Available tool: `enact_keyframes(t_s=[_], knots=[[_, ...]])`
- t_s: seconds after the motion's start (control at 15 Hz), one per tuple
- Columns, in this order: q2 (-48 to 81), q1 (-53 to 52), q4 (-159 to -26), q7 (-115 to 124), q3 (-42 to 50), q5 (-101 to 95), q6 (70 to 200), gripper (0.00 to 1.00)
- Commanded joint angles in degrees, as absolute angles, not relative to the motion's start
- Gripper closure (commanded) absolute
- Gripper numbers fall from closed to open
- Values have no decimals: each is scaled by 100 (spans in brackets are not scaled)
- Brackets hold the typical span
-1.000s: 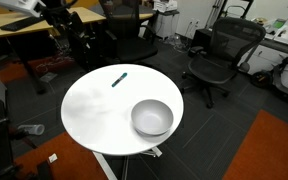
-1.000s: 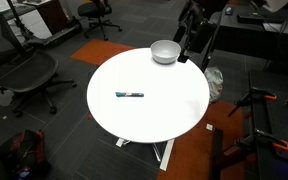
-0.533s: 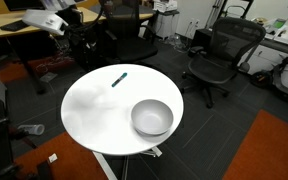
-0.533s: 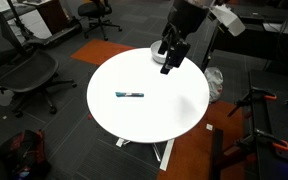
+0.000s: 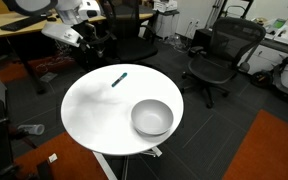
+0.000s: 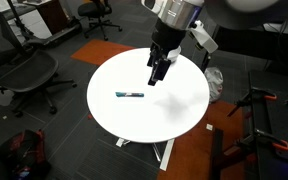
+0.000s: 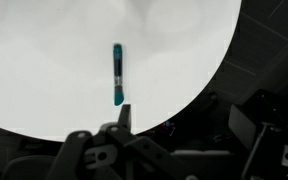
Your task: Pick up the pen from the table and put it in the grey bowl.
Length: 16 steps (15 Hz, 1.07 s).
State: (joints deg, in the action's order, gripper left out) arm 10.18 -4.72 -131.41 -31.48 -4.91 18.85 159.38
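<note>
Nothing of the task is done yet. The pen lies flat and untouched on the round white surface, toward its far edge. It is well apart from the empty grey bowl at the near right. The tool hovers above the surface, near the pen but clear of it; its jaws stand apart. Grasping, carrying and dropping all remain. The pen is a short, thin, teal-blue stick, far shorter than the bowl is wide.

An exterior view looked down across the table from the grey bowl side, an exterior view faced the table from roughly opposite, both at mid distance, sharing table and pen, wrist view hung close above the pen, facing down
</note>
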Motion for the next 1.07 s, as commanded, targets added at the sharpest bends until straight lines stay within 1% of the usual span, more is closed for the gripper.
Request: enact_keyframes(t_s=[0.0, 0.47, 1.0], knots=[[1528, -76, -12696, -3253, -781, 1858, 16070, 0], [2324, 434, -12030, -3195, -1034, 1558, 16016, 0], [2998, 595, -11457, -3055, -1129, 919, 15932, 0]])
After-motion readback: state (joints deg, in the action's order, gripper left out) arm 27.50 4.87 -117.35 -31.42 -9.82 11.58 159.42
